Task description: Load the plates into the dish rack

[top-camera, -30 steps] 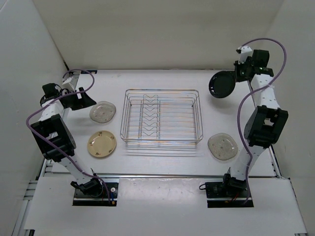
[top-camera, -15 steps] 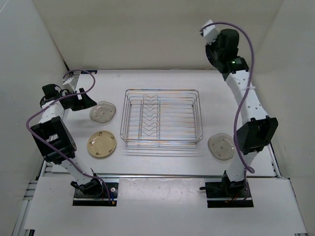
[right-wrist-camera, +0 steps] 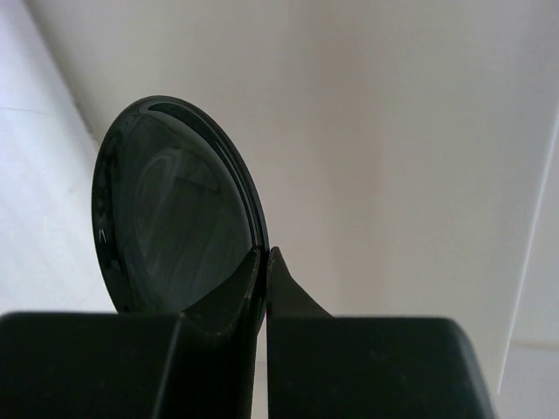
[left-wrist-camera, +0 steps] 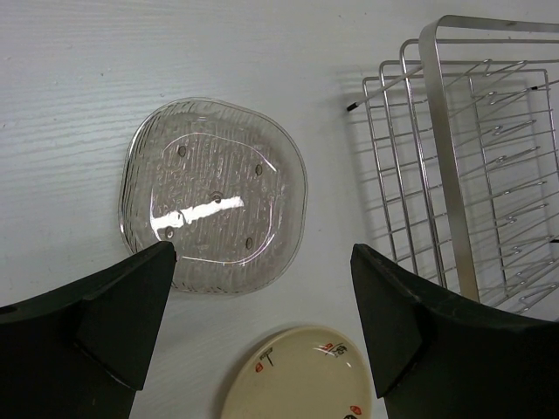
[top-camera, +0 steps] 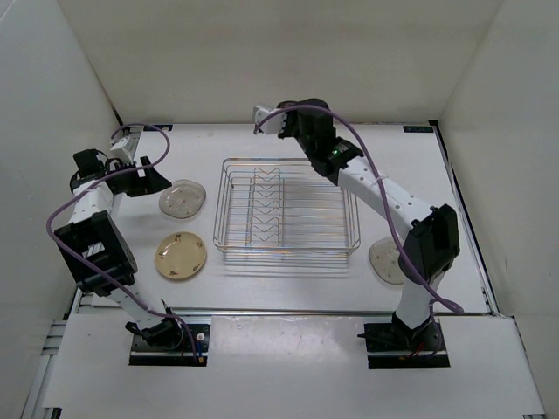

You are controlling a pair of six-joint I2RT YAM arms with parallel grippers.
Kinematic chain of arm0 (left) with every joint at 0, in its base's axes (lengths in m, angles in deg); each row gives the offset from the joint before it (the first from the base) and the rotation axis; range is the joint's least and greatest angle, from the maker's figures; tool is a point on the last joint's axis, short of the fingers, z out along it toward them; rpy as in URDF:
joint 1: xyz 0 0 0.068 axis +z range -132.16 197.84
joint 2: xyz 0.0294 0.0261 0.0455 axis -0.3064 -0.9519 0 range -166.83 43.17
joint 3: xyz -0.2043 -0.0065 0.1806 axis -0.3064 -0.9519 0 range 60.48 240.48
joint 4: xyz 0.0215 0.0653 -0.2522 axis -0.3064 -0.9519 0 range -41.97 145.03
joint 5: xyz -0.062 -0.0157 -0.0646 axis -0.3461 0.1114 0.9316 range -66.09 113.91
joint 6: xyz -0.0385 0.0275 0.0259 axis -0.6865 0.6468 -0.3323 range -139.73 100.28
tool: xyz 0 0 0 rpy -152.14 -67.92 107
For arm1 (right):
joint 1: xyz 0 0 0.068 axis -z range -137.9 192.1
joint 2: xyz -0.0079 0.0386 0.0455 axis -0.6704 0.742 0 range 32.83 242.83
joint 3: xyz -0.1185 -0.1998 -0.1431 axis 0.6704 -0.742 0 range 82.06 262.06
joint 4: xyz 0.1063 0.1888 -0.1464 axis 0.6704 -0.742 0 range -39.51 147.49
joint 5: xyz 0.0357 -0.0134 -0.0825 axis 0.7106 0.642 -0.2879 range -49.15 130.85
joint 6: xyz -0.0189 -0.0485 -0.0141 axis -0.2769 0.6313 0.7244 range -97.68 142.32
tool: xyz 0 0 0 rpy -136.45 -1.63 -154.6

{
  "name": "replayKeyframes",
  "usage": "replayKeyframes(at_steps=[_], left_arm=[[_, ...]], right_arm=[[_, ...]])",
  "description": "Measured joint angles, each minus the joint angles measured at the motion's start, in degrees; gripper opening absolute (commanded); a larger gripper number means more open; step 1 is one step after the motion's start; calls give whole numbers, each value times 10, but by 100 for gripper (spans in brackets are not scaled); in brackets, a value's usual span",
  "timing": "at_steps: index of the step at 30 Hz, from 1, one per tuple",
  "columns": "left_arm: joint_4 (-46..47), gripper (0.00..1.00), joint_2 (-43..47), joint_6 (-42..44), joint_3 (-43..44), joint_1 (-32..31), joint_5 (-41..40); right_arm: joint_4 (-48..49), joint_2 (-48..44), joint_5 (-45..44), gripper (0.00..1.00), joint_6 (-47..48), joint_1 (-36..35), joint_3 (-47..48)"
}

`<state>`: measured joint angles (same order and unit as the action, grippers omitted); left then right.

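Top view, bottom up. Lower right: greyish plate (top-camera: 387, 262) flat on the counter (top-camera: 463, 175), partly hidden behind the right arm. Lower left: cream plate (top-camera: 181, 256), flat, w/ small brown marks, near the rack's front left corner but apart from it. Centre: wire dish rack (top-camera: 288, 250), zigzag prongs down the middle; all three plates on the counter lie outside it. Left of rack, a bit higher in frame: clear-ish plate (top-camera: 183, 198), flat, just beside the rack's left wall, not touching. The left fingers (top-camera: 160, 181) hover well above the counter, short of that plate, wide apart. Wrist view has them either side of the plate's near rim, nothing clamped; no contact w/ the plate. Farthest, upper centre: right arm reaches diagonally across the rack's right side. The right fingers (right-wrist-camera: 265, 262) are together, clamped on the rim of the black plate (right-wrist-camera: 170, 218). Plate stands on edge in the grip, off the counter, white wall behind it.
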<state>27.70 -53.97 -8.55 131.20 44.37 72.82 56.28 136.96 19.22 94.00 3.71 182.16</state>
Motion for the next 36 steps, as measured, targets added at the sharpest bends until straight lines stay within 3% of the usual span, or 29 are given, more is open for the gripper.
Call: replayKeyframes(at_steps=[11,36], left_arm=[[-1,92,0,12,-10,4,0],[-1,92,0,25,-15,12,-3]], right_arm=[[15,-40,44,0,12,-48,-99],[14,-1,139,0,-40,-78,-98]])
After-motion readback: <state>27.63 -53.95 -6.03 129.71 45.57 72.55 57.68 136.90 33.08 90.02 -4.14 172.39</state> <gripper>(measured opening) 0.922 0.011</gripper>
